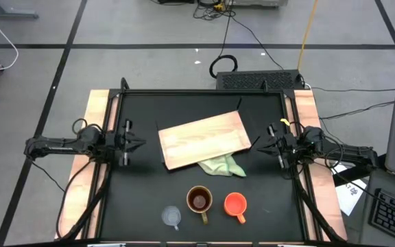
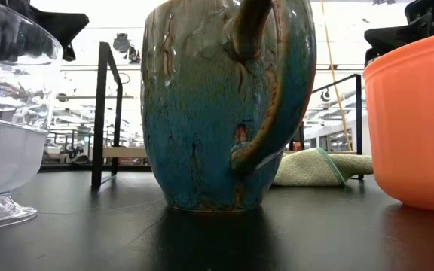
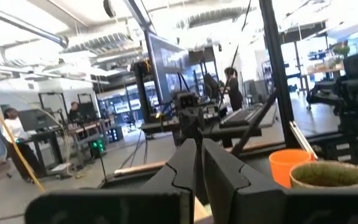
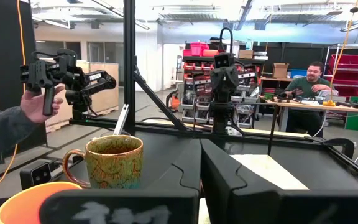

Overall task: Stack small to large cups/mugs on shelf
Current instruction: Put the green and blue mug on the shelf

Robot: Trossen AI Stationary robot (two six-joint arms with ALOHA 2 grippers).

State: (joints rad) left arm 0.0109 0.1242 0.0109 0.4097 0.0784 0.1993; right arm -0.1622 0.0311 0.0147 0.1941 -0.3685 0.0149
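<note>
Both claws, left [image 1: 137, 144] and right [image 1: 258, 145], narrow, empty; open the left wide before the glass [image 1: 172, 217] at the desk's front edge.

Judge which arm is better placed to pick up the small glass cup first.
Probably left: the glass cup sits nearest the left gripper; the right gripper would cross the brown mug.
</note>
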